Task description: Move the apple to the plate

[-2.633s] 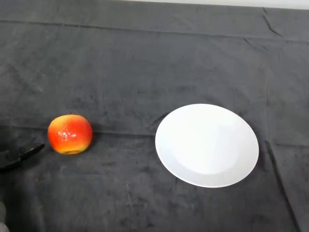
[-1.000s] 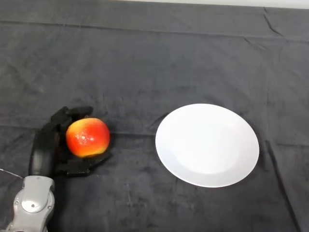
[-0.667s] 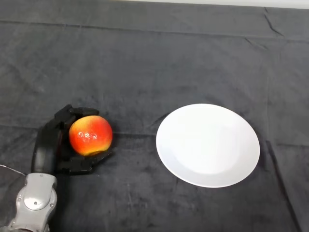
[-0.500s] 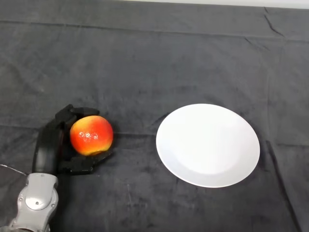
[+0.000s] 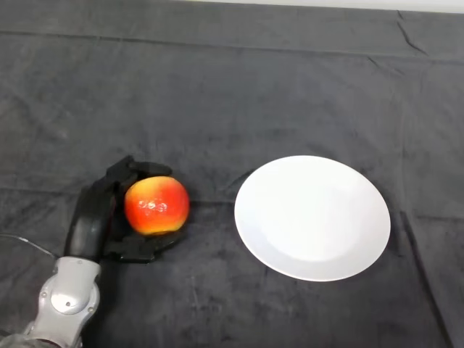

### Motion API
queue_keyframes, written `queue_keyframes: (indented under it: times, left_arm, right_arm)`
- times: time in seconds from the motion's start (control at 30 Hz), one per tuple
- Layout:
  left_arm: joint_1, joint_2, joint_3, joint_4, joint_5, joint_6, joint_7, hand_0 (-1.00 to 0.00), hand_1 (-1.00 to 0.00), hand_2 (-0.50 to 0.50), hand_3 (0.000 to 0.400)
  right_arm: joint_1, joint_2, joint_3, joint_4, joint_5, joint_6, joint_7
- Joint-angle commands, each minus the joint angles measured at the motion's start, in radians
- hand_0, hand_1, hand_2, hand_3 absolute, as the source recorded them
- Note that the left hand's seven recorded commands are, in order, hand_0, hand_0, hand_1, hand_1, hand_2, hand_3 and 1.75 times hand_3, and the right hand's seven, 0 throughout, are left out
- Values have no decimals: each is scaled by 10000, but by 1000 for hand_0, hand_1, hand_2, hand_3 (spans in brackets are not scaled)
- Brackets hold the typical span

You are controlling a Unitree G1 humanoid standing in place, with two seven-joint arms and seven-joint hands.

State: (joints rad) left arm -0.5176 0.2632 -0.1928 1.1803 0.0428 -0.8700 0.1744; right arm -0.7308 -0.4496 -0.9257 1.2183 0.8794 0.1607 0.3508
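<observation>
Down at the lower left, the silver-grey arm comes up into view from the bottom edge, its rounded metal wrist casing lying over the dark cloth. Right above that, the black left hand is wrapped around the apple, and it is a proper grasp: the fingers curl over the far side of the fruit while the thumb hooks in along the near side, so the apple sits cupped in the hollow between them with the palm behind it on the left. And what a bright thing it is, red across most of its face with a yellow-orange patch toward the top, its right flank bulging free of the hand. Whether it is resting on the cloth or lifted just clear of it, I cannot tell from this angle. Moving right, there is a strip of bare cloth, wrinkled and creased, between the fruit and the next item. Then comes the plate, round, plain white, lying flat on the cloth right of centre. So the apple is left of the plate, near it but not touching, and nowhere over its rim.
</observation>
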Motion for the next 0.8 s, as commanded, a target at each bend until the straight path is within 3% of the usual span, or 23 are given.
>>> queue_keyframes:
  times: [0.03,0.47,0.8]
  left_arm:
    - [-694,-53,-345,-253,257,-437,190,-1000,-1000,0,400]
    - [-1359,-482,-1261,-257,979,-946,1209,-1000,-1000,0,400]
    - [-1858,-826,-2198,-197,1393,-833,1752,-1000,-1000,0,400]
  right_arm:
    - [-5,-226,-81,-51,78,-46,-18]
    - [-12,-235,-85,-31,80,-48,-11]
    - [-18,-242,-89,-12,82,-50,-3]
